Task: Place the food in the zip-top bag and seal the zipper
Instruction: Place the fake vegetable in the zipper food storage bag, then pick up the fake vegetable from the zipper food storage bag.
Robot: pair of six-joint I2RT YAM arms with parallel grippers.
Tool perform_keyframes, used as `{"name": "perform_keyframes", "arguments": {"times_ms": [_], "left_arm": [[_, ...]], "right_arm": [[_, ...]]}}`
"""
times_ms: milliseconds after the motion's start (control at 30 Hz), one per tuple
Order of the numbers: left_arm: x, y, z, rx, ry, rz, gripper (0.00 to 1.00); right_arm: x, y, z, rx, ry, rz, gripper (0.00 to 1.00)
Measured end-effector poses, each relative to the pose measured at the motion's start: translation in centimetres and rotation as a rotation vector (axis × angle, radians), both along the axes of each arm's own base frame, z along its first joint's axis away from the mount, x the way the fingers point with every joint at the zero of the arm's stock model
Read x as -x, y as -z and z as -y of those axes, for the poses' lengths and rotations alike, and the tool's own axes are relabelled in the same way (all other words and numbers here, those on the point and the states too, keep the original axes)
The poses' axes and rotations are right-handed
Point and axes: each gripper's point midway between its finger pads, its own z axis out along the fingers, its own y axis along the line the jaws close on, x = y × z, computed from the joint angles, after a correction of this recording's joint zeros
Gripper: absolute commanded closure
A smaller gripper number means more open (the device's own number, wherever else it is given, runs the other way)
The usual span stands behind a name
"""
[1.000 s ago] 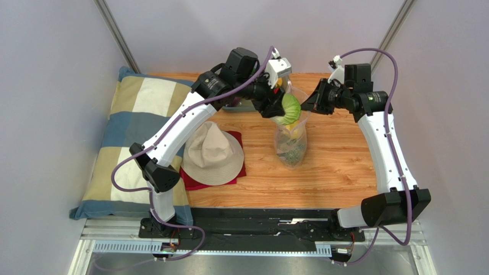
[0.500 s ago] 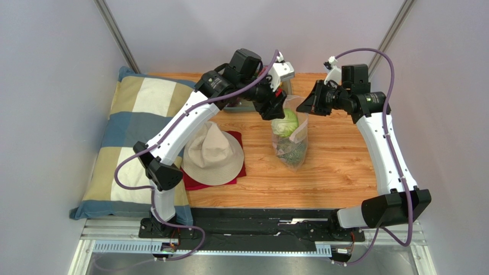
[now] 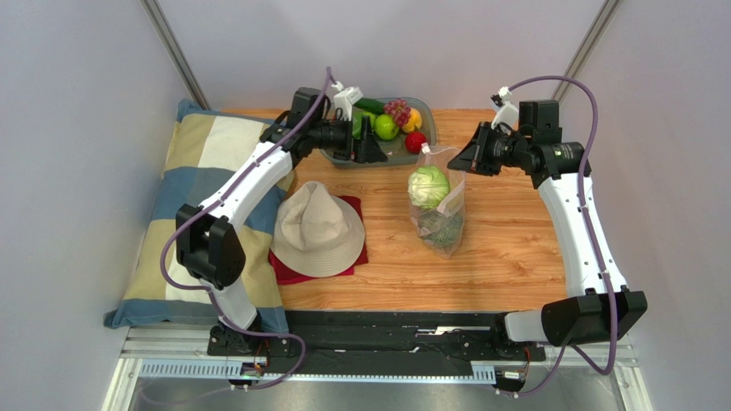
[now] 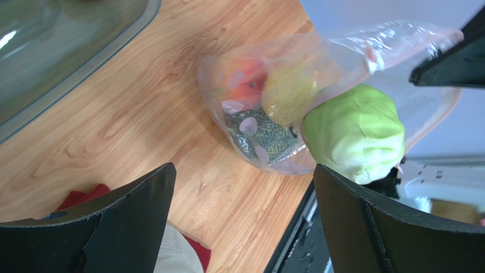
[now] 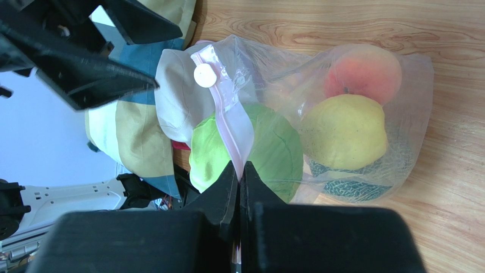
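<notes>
The clear zip-top bag (image 3: pixel 439 214) stands on the wooden table. It holds a peach (image 5: pixel 361 71), a yellow pear (image 5: pixel 344 131) and a netted green melon (image 5: pixel 353 185). A pale green cabbage (image 3: pixel 428 186) sits at its mouth. My right gripper (image 3: pixel 461 159) is shut on the pink zipper strip (image 5: pixel 230 114) and holds the mouth up. My left gripper (image 3: pixel 371 147) is open and empty, left of the bag, at the front of the grey bowl (image 3: pixel 427 127). More food lies in that bowl: a green apple (image 3: pixel 386 127), grapes (image 3: pixel 397 110) and a red fruit (image 3: pixel 414 142).
A beige hat (image 3: pixel 317 227) lies on a red cloth (image 3: pixel 292 272) left of the bag. A checked pillow (image 3: pixel 206 188) covers the table's left side. Grey walls close in on three sides.
My left gripper let the cabbage go into the bag's mouth, opened wide and drew back left to the bowl. The right gripper kept its hold on the zipper strip.
</notes>
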Motion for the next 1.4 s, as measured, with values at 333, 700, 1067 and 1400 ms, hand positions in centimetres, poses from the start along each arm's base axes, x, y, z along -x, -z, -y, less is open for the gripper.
{"name": "perform_keyframes", "arguments": {"times_ms": [333, 700, 1067, 1400], "left_arm": [[4.8, -0.2, 5.2, 0.104, 0.091, -0.085, 0.01], [4.1, 0.1, 7.6, 0.118, 0.096, -0.117, 0.01], [5.4, 0.9, 8.5, 0.111, 0.135, -0.156, 0.01], [7.7, 0.4, 9.3, 0.143, 0.226, -0.195, 0.01]], "right_arm": [[0.2, 0.1, -0.1, -0.012, -0.011, -0.006, 1.00], [0.3, 0.4, -0.4, -0.027, -0.020, -0.015, 1.00], [0.2, 0.7, -0.5, -0.047, -0.003, -0.035, 1.00], [0.0, 1.0, -0.6, -0.073, 0.025, -0.044, 1.00]]}}
